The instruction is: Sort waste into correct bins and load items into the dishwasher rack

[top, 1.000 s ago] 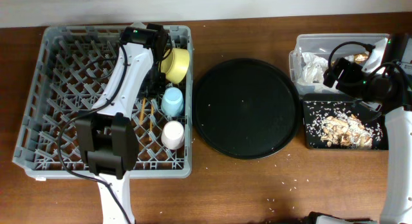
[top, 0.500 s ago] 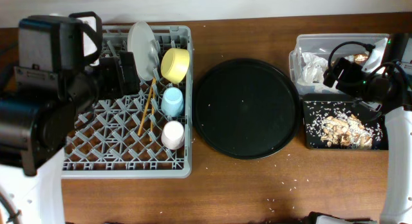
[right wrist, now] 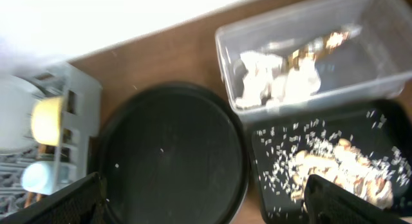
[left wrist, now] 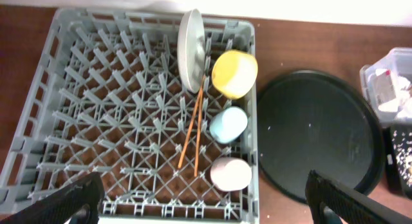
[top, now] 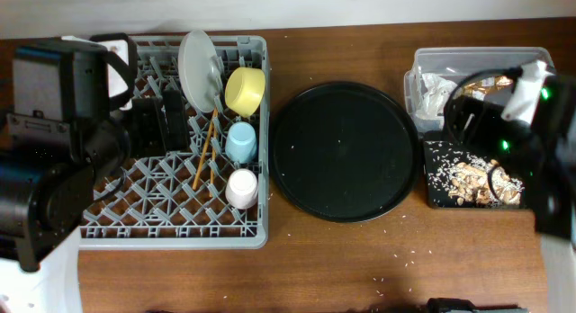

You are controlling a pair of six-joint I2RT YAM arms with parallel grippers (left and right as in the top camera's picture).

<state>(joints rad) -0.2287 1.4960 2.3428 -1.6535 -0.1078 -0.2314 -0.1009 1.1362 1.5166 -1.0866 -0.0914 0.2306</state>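
Both pairs of jaws are gaping wide, gripping nothing. I'm seeing the pale grey-white round plate (left wrist: 190, 47), small yellow bowl (left wrist: 234, 73), light blue cup (left wrist: 228, 123), pinkish-white cup (left wrist: 230, 174) and thin wooden chopsticks (left wrist: 193, 130) sitting in the large grey pegged plastic rack (left wrist: 84, 108). Crumpled white paper napkins (right wrist: 273, 79) are lying in the clear rectangular plastic tub (right wrist: 367, 50).

tray (top: 344, 151): big, round, black, lies flat in the middle of the table | table (top: 360, 268): brown wood, under the tray | wall (top: 360, 3): white strip along the table's far edge
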